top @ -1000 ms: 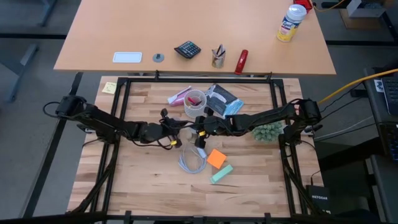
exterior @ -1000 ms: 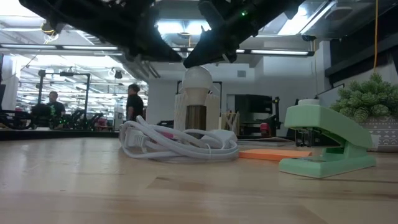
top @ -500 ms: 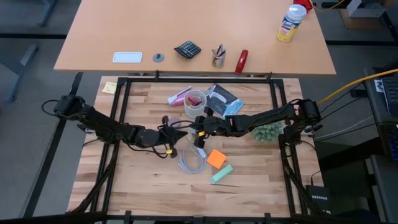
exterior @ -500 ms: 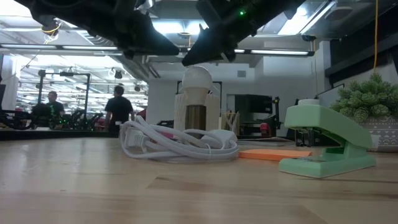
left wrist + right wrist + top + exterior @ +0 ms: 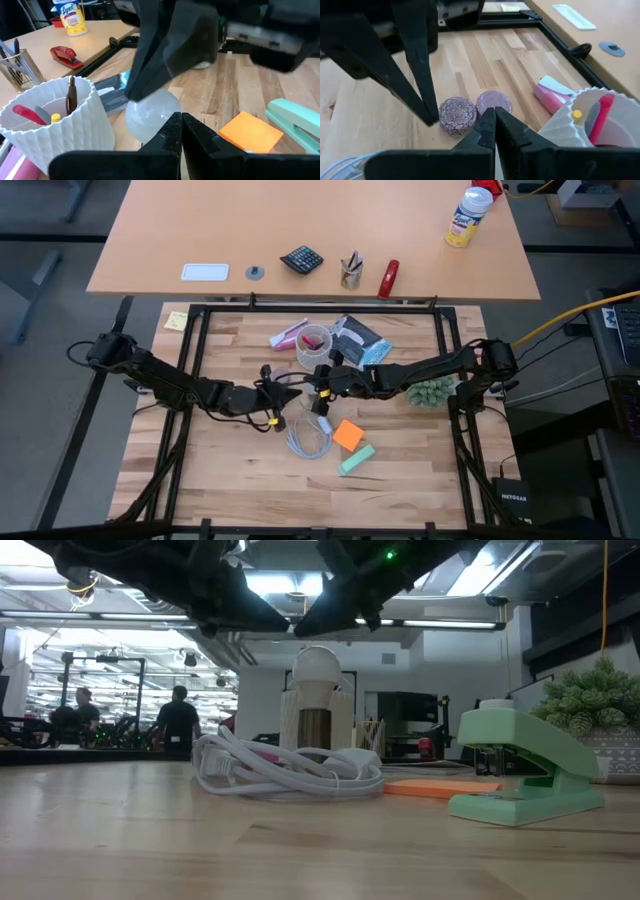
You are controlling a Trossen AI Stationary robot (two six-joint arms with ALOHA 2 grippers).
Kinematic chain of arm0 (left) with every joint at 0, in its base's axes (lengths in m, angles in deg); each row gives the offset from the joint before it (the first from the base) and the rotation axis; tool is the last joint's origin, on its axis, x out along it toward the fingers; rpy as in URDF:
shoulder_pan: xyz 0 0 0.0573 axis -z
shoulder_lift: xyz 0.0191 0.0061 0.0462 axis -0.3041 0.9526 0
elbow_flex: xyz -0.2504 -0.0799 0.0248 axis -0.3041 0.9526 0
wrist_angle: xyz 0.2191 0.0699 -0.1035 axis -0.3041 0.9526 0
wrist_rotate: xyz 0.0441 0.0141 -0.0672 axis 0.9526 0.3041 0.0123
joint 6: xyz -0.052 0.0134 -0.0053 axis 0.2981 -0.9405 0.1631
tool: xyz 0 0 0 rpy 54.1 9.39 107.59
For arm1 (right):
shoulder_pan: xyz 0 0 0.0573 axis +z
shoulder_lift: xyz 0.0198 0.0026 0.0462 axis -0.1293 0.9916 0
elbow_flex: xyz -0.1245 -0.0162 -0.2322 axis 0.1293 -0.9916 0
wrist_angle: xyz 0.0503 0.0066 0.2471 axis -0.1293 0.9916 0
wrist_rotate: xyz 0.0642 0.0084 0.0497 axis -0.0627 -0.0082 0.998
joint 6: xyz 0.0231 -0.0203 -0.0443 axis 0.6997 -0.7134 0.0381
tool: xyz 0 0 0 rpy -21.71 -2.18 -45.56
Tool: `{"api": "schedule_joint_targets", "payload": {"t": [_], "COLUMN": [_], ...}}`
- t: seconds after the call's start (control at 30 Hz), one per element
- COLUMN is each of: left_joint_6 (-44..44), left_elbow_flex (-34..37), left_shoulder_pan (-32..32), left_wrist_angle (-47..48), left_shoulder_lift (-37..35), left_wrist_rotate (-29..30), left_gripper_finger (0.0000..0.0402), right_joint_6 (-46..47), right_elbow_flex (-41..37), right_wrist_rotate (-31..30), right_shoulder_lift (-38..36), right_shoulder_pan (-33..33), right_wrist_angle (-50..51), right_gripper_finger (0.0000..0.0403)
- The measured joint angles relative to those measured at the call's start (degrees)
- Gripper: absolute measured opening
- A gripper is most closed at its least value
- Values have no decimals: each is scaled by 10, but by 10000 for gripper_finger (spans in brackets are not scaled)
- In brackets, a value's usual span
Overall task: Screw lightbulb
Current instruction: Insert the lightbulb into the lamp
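The small white lightbulb [image 5: 316, 666] stands upright in a ribbed socket [image 5: 315, 725] mid-table, beside the looped white cord [image 5: 290, 768]. It also shows in the left wrist view [image 5: 150, 114]. My right gripper [image 5: 305, 628] is shut and hangs just above the bulb's top, with a thin gap showing in the low view. My left gripper [image 5: 281, 402] is shut and empty. It is level, a little to the table's left of the bulb, and points at it [image 5: 181, 131].
A white ribbed cup [image 5: 50, 120] with pens stands behind the bulb. Two purple round lids [image 5: 457, 115] lie on the wood. Orange sticky notes [image 5: 348, 434], a green stapler [image 5: 520, 765] and a small plant [image 5: 431, 392] lie to the right.
My left gripper has drawn back from the bulb toward the table's left and near edge, staying shut. The bulb and socket have stayed where they were.
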State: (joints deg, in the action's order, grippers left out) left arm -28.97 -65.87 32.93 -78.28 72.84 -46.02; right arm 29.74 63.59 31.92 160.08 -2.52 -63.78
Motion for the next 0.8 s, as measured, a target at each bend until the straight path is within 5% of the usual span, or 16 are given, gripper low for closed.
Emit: {"api": "schedule_joint_targets", "payload": {"t": [0.37, 0.8], "left_joint_6": [26, 24], "left_elbow_flex": [0, 0], "left_shoulder_pan": [-1, -24], "left_wrist_angle": [2, -37], "left_shoulder_lift": [28, 61], "left_wrist_rotate": [-30, -35], "left_gripper_finger": [1, 1], "right_joint_6": [12, 36], "right_elbow_flex": [1, -26], "right_wrist_rotate": [-85, -74], "right_shoulder_lift": [-81, -59], "right_shoulder_pan": [-1, -1], "right_wrist_angle": [158, 120], "right_gripper_finger": [7, 7]}}
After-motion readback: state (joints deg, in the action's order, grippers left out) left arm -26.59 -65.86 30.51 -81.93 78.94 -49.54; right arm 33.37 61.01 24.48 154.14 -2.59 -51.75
